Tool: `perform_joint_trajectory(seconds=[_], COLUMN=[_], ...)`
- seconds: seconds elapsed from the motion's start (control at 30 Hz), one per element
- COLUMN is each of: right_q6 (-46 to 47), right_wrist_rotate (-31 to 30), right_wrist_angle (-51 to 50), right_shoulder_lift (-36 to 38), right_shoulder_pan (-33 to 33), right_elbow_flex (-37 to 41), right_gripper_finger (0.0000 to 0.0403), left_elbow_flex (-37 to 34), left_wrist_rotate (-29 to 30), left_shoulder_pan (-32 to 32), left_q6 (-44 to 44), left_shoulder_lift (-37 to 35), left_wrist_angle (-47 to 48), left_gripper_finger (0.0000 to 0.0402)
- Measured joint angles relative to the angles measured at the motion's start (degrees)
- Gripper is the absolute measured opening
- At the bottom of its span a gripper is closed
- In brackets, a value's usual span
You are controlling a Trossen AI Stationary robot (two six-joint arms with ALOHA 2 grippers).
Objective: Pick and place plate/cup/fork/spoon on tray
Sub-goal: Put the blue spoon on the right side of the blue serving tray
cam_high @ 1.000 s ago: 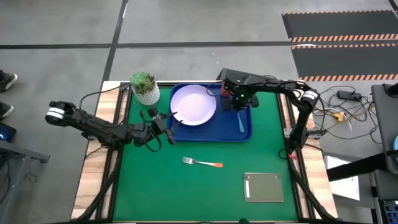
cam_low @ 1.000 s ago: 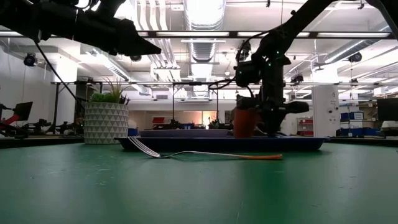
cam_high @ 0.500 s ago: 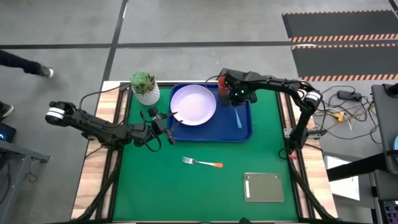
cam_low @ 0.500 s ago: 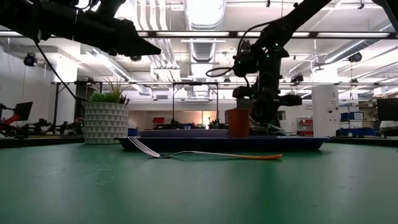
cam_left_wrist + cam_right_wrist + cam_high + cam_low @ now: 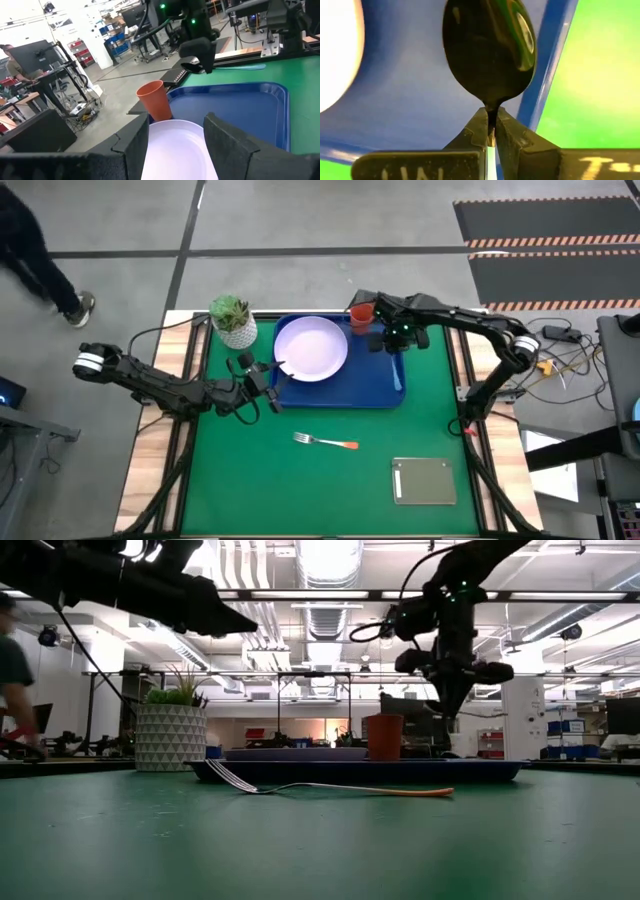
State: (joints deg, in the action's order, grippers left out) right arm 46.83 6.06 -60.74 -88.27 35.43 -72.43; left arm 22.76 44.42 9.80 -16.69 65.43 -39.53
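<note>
plate (image 5: 311, 347), cup (image 5: 361, 314) on tray (image 5: 395, 390) | right gripper (image 5: 490, 131) pinches spoon (image 5: 490, 47) above tray | fork (image 5: 326, 442) waits lower-centre tabletop (image 5: 300, 490) | left gripper (image 5: 175, 145) spread

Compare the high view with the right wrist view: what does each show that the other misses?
Only the high view shows the fork lying outside the tray, the cup standing in the tray's corner, and the left gripper open near the plate. Only the right wrist view shows the spoon close up, its neck pinched between the right gripper jaws above the tray. Both show the tray and the plate.
</note>
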Motion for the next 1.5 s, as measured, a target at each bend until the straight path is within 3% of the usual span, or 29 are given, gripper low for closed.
perform_joint_trajectory(seconds=[0.2, 0.43, 0.8, 1.5], right_q6=[4.9, 4.5, 0.5, -0.6], right_wrist_rotate=[2.8, 5.3, 5.9, 1.3], right_wrist_angle=[8.1, 14.3, 14.8, 14.7], right_shoulder_lift=[1.0, -4.4, -10.1, -10.1], right_shoulder_pan=[-0.3, 1.6, 4.2, 4.7], right_elbow_flex=[6.1, 9.0, 6.4, 6.4], right_gripper_finger=[0.0013, 0.0013, 0.0013, 0.0013], left_elbow_flex=[-0.4, -0.4, -0.3, -0.6], left_wrist_rotate=[0.0, 0.0, 0.0, 0.0], left_shoulder_pan=[0.0, 0.0, -0.2, -0.2], left_q6=[0.0, -0.2, -0.7, -0.5], left_shoulder_lift=[0.0, 0.0, 0.0, 0.0], left_wrist_angle=[-0.1, -0.5, -2.3, -2.1], left_gripper_finger=[0.0169, 0.0169, 0.0169, 0.0169])
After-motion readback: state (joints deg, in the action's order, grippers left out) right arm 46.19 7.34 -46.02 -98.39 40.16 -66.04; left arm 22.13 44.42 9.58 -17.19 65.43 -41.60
